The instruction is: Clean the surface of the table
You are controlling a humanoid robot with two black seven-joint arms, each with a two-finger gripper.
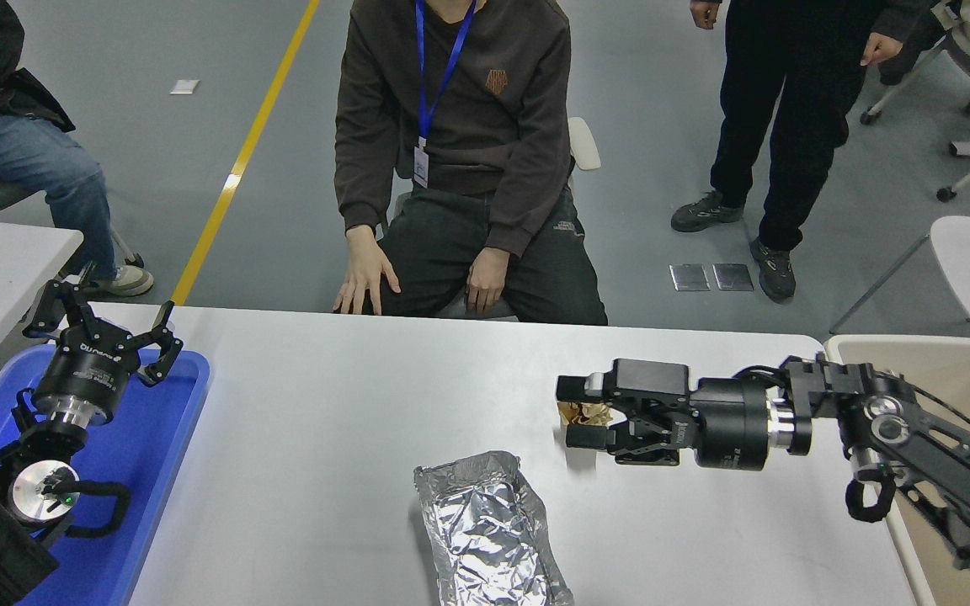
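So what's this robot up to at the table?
It is clearing litter. The right gripper reaches sideways over the table surface, its open fingers straddling a crumpled brown paper ball. A foil sheet lies nearer the robot. The left gripper is parked over a blue tray. A person sits opposite.
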